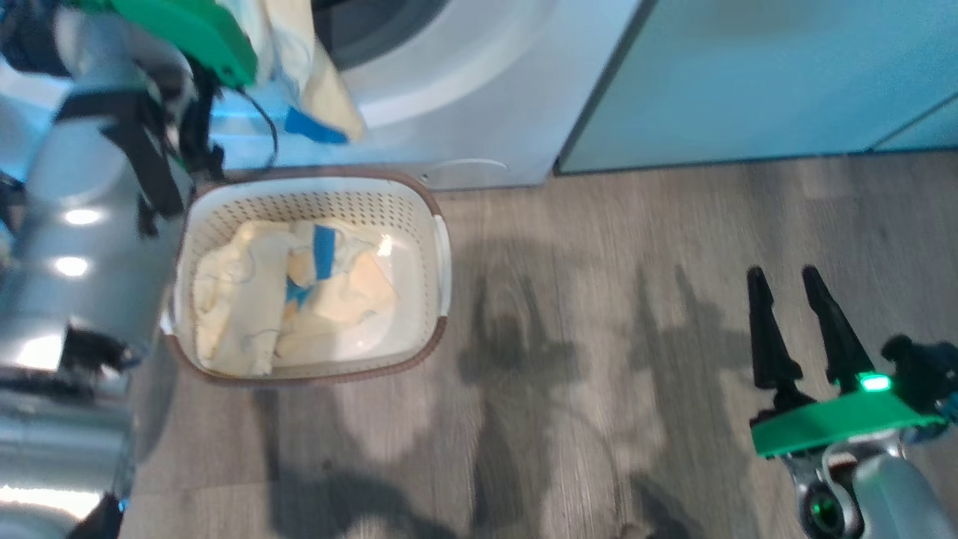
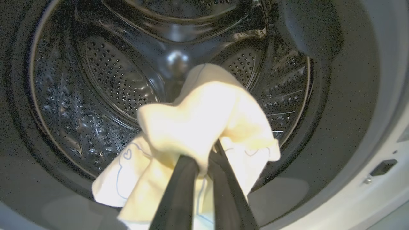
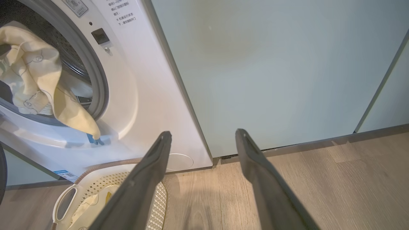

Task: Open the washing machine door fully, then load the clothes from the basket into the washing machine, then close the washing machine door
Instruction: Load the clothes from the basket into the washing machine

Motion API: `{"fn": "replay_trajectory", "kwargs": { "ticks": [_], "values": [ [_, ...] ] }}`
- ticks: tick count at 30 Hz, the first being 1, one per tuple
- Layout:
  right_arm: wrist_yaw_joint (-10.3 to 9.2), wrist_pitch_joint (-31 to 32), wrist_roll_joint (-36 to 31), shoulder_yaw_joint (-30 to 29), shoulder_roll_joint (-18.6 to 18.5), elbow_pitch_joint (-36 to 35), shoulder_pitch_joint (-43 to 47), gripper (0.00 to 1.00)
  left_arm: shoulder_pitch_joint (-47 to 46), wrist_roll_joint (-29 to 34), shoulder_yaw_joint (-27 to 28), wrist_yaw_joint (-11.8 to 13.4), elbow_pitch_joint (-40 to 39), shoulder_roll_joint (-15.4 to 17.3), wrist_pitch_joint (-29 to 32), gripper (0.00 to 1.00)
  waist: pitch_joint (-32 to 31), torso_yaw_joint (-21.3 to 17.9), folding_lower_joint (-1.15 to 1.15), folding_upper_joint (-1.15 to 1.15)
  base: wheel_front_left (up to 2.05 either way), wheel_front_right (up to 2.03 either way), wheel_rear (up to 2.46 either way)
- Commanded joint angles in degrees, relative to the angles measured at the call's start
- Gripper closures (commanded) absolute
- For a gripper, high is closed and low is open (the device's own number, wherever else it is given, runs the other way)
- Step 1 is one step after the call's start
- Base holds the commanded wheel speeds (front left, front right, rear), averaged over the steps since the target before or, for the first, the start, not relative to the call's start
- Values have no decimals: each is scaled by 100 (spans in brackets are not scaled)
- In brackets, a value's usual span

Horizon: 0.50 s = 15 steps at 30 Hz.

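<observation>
In the head view the washing machine [image 1: 479, 90] stands at the top of the scene. The basket [image 1: 441, 224] sits on the floor [image 1: 636, 314] just in front of it, with several of the clothes [image 1: 247, 299] crumpled inside. One cloth piece [image 1: 299, 67] hangs at the washing machine's opening, above the basket's far rim. The right pincer [image 1: 783, 273] hovers well to the right of the washing machine over the floor, fingers spread and holding nothing. In the left wrist view the left pincer [image 2: 203, 159] is pressed together on a bunched fold of that cloth piece, holding it at the mouth of the washing machine. The steel drum [image 2: 105, 73] is just beyond it, and loose cloth droops below the fingers. In the right wrist view the tail of the cloth piece hangs down past the lower edge of the grey seal [image 3: 102, 83], its blue tab outside the drum; whether it touches the washing machine's front I cannot tell. A teal cabinet [image 3: 271, 64] stands right beside the washing machine. I'd judge this stuff light, limp and in no way fragile, but it sags and trails. A pinch on a raised fold near the middle of a piece should leave less tail to catch on the seal. The pieces in the basket overlap, so one pinch may lift two.
</observation>
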Motion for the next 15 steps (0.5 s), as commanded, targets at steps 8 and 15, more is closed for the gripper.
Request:
{"fn": "replay_trajectory", "kwargs": {
  "ticks": [8,15],
  "values": [
    [25,-55,82,311,79,-188,-486,0,-1443,181,71,211,830,287,-37,100,769,-506,0,0,0,0,0],
    [25,-55,109,418,119,-229,-714,0,-2334,379,-44,321,1395,525,-69,100,1295,-782,0,0,0,0,0]
  ]
}}
